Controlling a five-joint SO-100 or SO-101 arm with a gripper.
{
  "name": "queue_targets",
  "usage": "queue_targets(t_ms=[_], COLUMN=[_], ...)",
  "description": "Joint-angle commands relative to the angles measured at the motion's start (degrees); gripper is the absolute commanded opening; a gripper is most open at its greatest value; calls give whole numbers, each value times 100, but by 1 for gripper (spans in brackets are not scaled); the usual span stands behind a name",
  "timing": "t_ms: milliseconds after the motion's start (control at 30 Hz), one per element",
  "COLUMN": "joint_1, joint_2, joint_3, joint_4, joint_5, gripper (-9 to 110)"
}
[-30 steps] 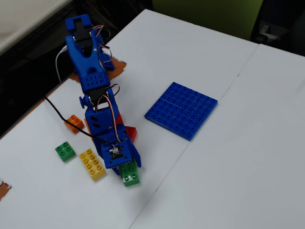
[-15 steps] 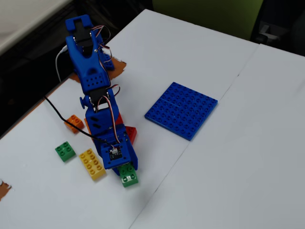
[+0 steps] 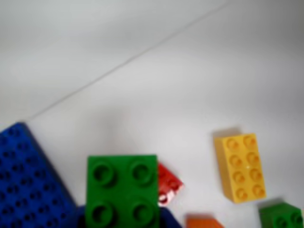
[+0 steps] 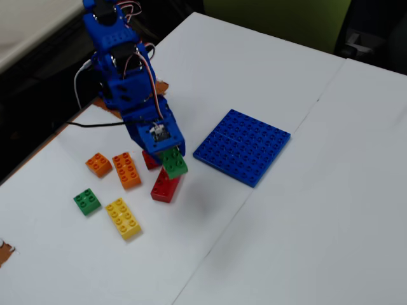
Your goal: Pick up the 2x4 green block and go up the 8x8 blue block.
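- 2x2 green block (image 4: 173,162): clamped in the pincer (image 4: 170,157) and lifted clear of the counter (image 4: 305,210), to judge by the shadow beneath it in the fixed view. In the wrist view the block (image 3: 122,190) fills the lower middle with four studs showing. Pick-up stage judged complete.
- Pincer: closed on the green block. The fingers themselves are mostly hidden behind the blue arm housing in the fixed view, and not clearly separable in the wrist view.
- Red 2x4 brick (image 4: 165,185): lying on the counter just beneath and beside the held block. A second small red piece (image 4: 150,159) sits partly hidden behind the arm.
- Orange 2x4 brick (image 4: 126,170), small orange 2x2 brick (image 4: 99,164), yellow 2x4 brick (image 4: 123,218), small green 2x2 brick (image 4: 87,201): loose on the counter left of the arm in the fixed view, none touching the held block.
- 8x8 blue block (image 4: 242,146): flat on the counter, right of the pincer in the fixed view and apart from it, nothing resting on it. In the wrist view its corner (image 3: 23,180) shows at lower left.
- Remaining, as judged: carry the green block sideways over the blue plate and set it down onto the studs. Placement not yet done.
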Motion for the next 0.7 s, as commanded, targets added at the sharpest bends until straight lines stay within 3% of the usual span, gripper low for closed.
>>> queue_targets(t_ms=[0, 267, 667], joint_1=[-360, -1160, -2452], joint_2=[1046, 2083, 1529], joint_3=[-281, -501, -2074], joint_4=[659, 1107, 1327], joint_5=[-44, 352, 870], gripper=[7, 6, 0])
